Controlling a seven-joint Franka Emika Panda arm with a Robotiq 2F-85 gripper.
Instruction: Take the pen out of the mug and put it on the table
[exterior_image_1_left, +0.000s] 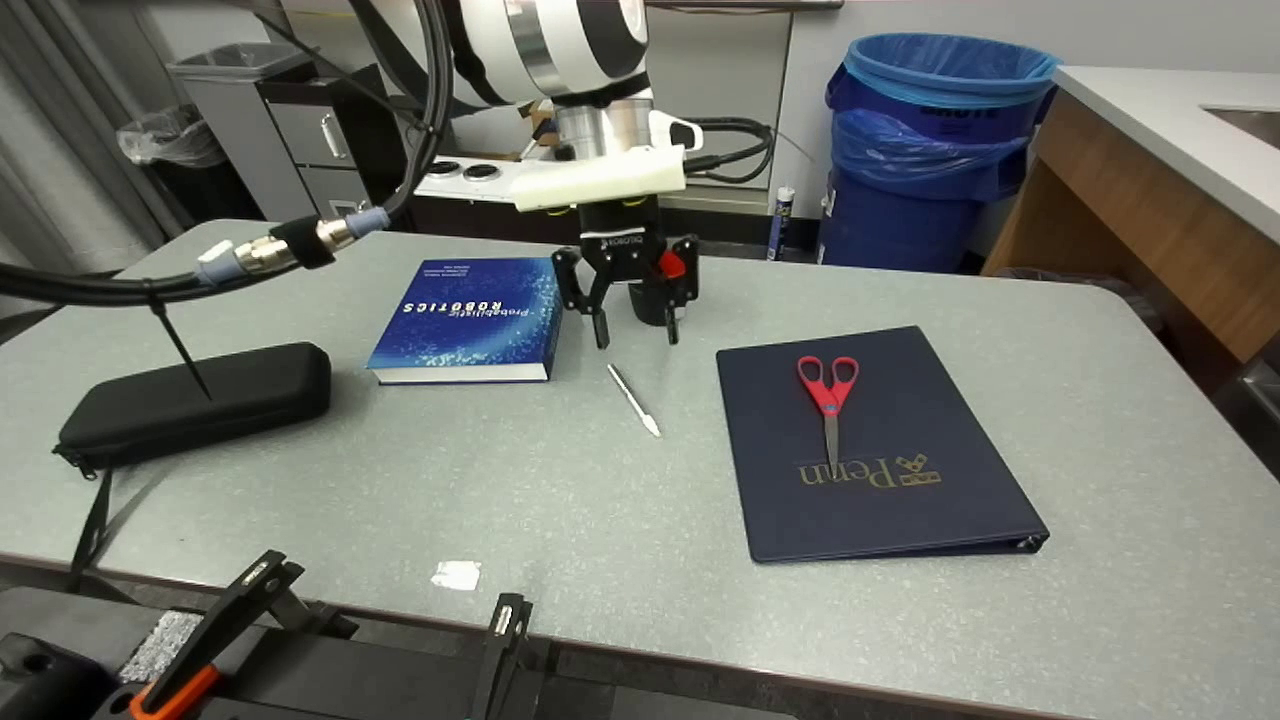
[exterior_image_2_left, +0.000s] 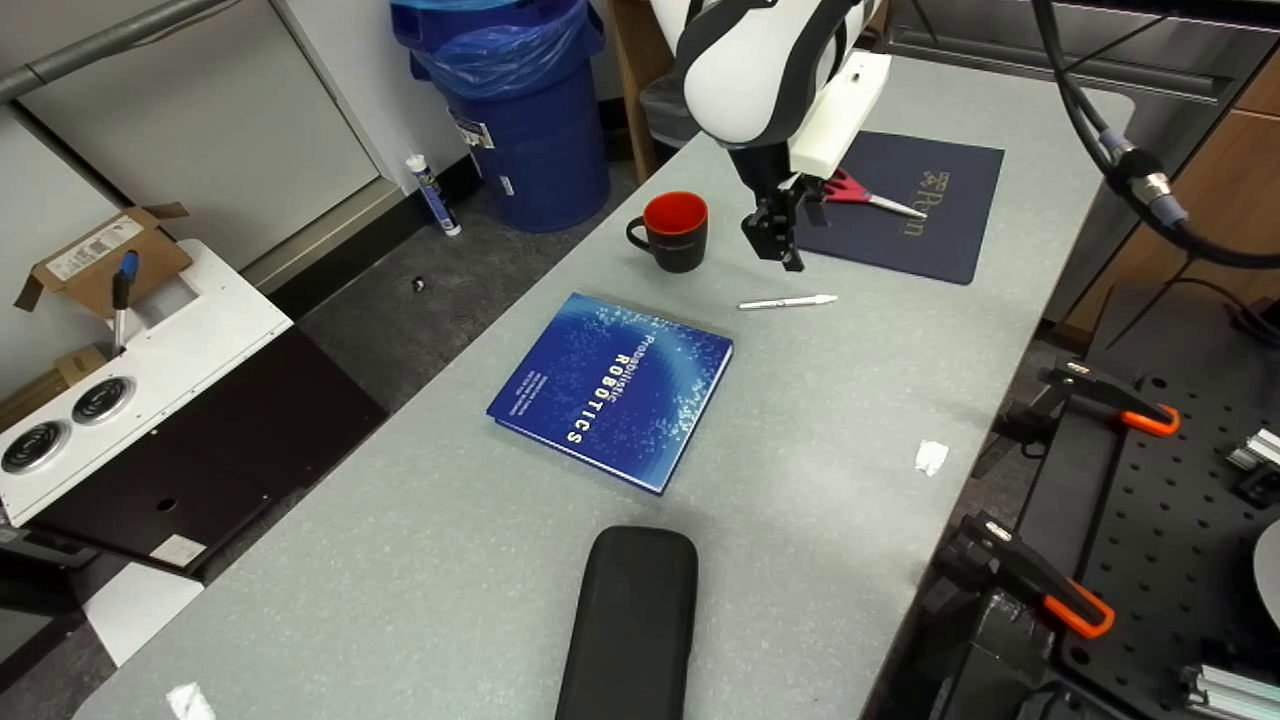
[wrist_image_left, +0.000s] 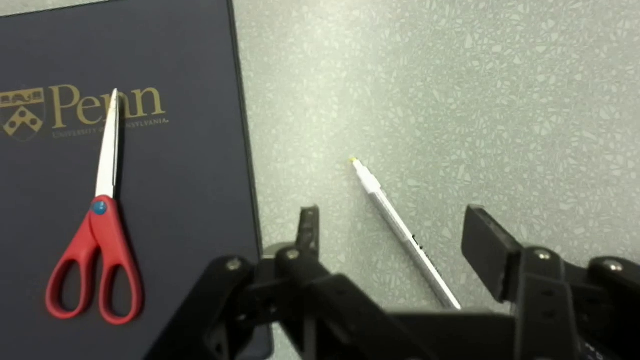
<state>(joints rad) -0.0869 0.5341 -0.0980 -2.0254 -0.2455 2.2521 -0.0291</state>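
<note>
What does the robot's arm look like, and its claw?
The arm is chunky and white, with black patches and a silver band. A cream bar and looping black cables sit above the black claw, which has two jointed fingers and small white lettering.

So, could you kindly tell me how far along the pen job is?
Done, it seems: the pen lies flat on the table, apart from the mug. In hand: nothing; the pincer is open, with no object between its tips. Remaining: probably just backing the pincer away.
</note>
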